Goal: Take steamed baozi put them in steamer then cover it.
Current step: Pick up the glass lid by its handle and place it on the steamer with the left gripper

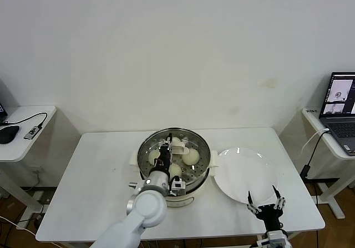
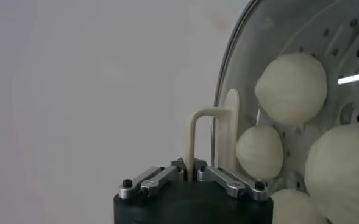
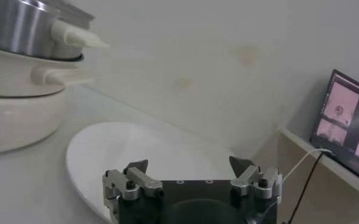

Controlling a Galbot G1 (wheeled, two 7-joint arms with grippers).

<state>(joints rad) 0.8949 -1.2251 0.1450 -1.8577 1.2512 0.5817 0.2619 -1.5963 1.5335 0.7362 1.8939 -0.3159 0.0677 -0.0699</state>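
The steamer (image 1: 143, 148) stands mid-table on its cream-white base (image 3: 14, 115). Several cream-white baozi (image 1: 191, 156) lie on its perforated tray; through the glass I see them at close range (image 2: 291, 88). The clear cover (image 1: 201, 143) lies over the pot, and its metal rim (image 2: 225, 91) runs past the buns. My left gripper (image 1: 165, 151) reaches in from the front. Its jaws stand close against both sides of the cover's cream-white bar handle (image 2: 213, 131). My right gripper (image 1: 264, 201) waits open over the front right of the table, nothing between its fingers.
A flat white plate (image 1: 244, 173) lies bare right of the steamer, just ahead of the right gripper (image 3: 188, 164). Side tables flank the work table, the right one carrying a laptop (image 1: 339, 101), the left one a mouse and cable (image 1: 11, 131).
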